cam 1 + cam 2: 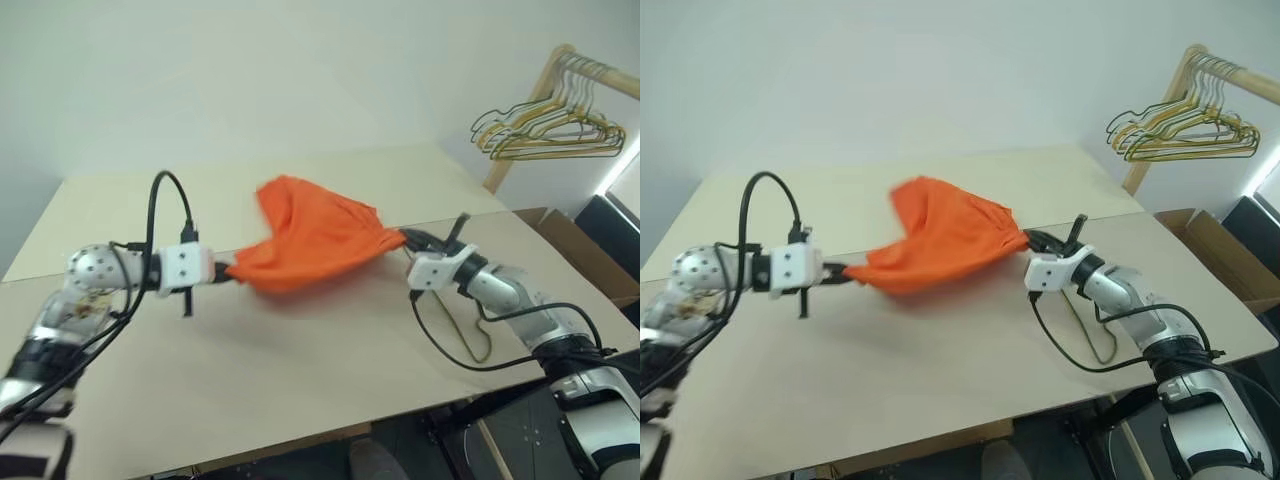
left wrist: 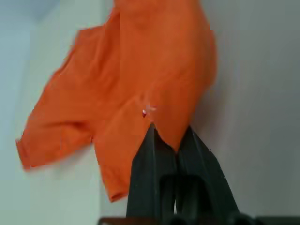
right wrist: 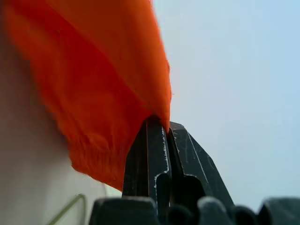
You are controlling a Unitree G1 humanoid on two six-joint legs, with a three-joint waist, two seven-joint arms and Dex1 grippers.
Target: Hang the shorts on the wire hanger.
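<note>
The bright orange shorts (image 1: 312, 238) hang stretched in the air above the table (image 1: 250, 380), held at both ends. My left gripper (image 1: 228, 270) is shut on the left end of the fabric, and my right gripper (image 1: 400, 238) is shut on the right end by the gathered waistband. The left wrist view shows the left fingers (image 2: 152, 154) pinching a fold of orange cloth (image 2: 140, 79). The right wrist view has the right fingers (image 3: 154, 150) closed on the waistband edge (image 3: 93, 93). The thin olive-green wire hanger (image 1: 478, 345) lies flat on the table beneath my right forearm, partly hidden by it.
A wooden rack (image 1: 520, 110) at the far right carries a bunch of yellow, green and white hangers (image 1: 555, 135). A cardboard box (image 1: 585, 255) stands beyond the table's right edge. Black cables (image 1: 440, 340) loop from both wrists. The table is two pale boards joined by a seam.
</note>
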